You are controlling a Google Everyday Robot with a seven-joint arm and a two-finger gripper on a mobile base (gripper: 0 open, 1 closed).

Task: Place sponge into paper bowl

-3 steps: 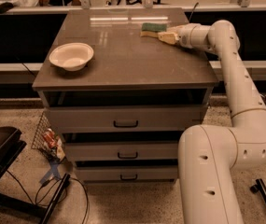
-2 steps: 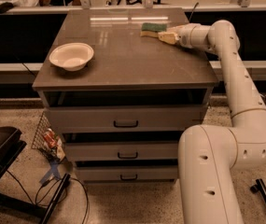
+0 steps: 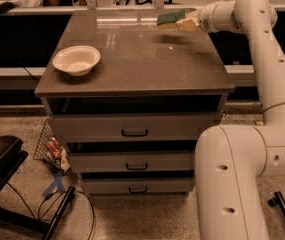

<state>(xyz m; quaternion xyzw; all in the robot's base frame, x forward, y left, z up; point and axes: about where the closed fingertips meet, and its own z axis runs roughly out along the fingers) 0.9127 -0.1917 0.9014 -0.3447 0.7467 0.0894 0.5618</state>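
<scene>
Tool (image 3: 181,23) clamped on sponge (image 3: 168,17) above worktop (image 3: 147,69) | paper bowl (image 3: 76,60) well to tool's left, nearer camera.

One sponge (image 3: 169,17), one bowl (image 3: 76,60), one gripper (image 3: 174,25) over cabinet (image 3: 142,66)

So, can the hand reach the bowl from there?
Probably yes. The hand, holding the sponge at the far right, has only bare tabletop between it and the bowl.
</scene>
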